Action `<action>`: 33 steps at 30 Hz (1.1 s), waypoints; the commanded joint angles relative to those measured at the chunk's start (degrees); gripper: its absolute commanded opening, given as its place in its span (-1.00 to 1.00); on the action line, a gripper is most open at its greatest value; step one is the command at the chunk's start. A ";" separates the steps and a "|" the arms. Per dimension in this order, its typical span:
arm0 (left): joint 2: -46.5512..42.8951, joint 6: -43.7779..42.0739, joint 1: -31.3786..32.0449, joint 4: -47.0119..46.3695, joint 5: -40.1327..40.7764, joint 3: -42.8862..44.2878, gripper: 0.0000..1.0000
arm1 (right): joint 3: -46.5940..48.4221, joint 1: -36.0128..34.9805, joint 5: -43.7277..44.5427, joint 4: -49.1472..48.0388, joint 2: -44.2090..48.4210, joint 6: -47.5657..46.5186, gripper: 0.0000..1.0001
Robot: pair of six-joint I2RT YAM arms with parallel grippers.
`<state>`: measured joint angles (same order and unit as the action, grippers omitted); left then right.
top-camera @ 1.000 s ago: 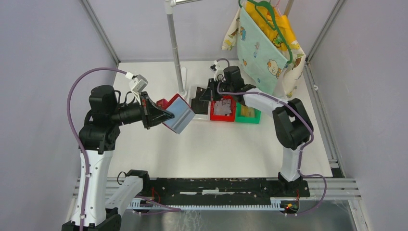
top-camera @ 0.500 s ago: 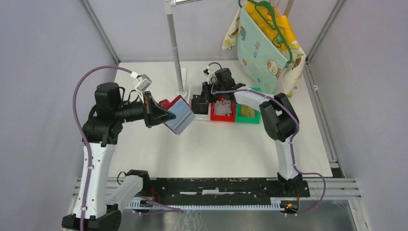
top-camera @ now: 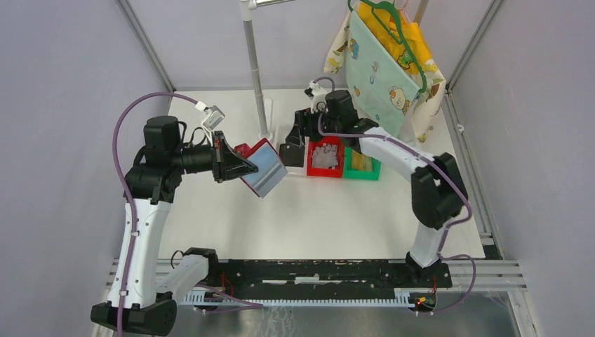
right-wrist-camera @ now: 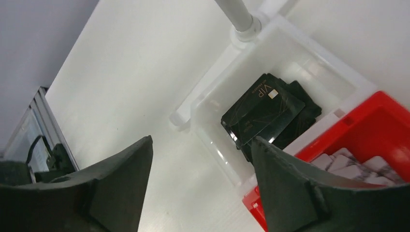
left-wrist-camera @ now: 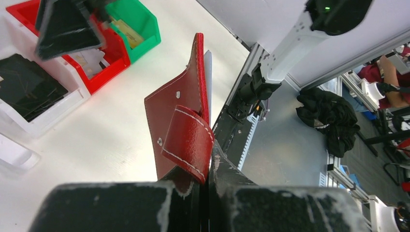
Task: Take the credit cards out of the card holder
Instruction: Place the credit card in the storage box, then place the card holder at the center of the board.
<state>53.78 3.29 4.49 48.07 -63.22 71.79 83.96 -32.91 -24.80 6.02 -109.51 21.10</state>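
Setting: robotics lab, enclosed test cell. White worktop [top-camera: 309, 210] boxed in by pale grey panel walls [top-camera: 70, 84] on aluminium framing [top-camera: 146, 45]. Left arm [top-camera: 144, 235] and right arm [top-camera: 421, 242] bolted to a black base rail [top-camera: 316, 270]. Small plastic bins [top-camera: 324, 172] beside a metal pole [top-camera: 254, 63]. Beyond the cell: grey floor [left-wrist-camera: 285, 159], other equipment [left-wrist-camera: 382, 92].

One word reads clearly: "VIP", in pale gold capitals on the top black card [right-wrist-camera: 263, 108], seen from the right wrist. It stands near one corner of the card, beside a small gold chip contact. The card lies on other black cards in the white bin [right-wrist-camera: 215, 145]. Finer print lower on the card is too small to read.
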 commanded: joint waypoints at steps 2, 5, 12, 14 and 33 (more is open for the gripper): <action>1.82 -2.94 -0.17 1.79 -5.28 2.70 -0.92 | -7.44 -0.13 -3.39 -9.30 18.18 -2.03 0.96; 3.03 -5.79 -0.11 3.80 -7.56 1.95 -0.91 | -14.53 -0.16 -10.58 -18.89 25.66 0.61 0.96; 8.77 -14.93 1.96 8.64 -6.99 -0.28 -0.87 | -32.12 -2.65 -19.45 -34.17 37.89 6.64 0.96; 11.20 -18.18 3.81 11.62 -5.63 0.86 -0.87 | -34.48 -3.84 -20.78 -36.45 38.83 7.13 0.96; 29.88 -41.53 14.20 4.35 17.43 -6.71 -0.90 | -42.85 -2.28 -10.81 -27.03 42.89 -1.15 0.96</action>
<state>80.86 -29.52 18.46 58.48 -51.27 64.12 41.47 -36.45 -39.81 -21.26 -68.93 22.15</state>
